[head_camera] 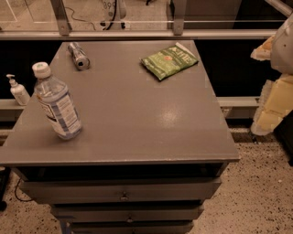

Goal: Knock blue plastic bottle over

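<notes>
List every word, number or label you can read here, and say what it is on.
"89": digits on a white object beyond the table, cut off by the frame.
green bag: white brand lettering, too blurred to read.
blue plastic bottle: label print too small to read.
gripper, at the right edge: no text.

Single high view, angled down over the grey table (137,119) — fairly near, pincer (273,98) at right edge

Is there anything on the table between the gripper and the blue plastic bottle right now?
Nothing visible does. The gripper hangs past the right side of the table; the blue plastic bottle stands upright near its front left corner, with bare surface between them. The green chip bag and silver can lie farther back, off that line.
</notes>
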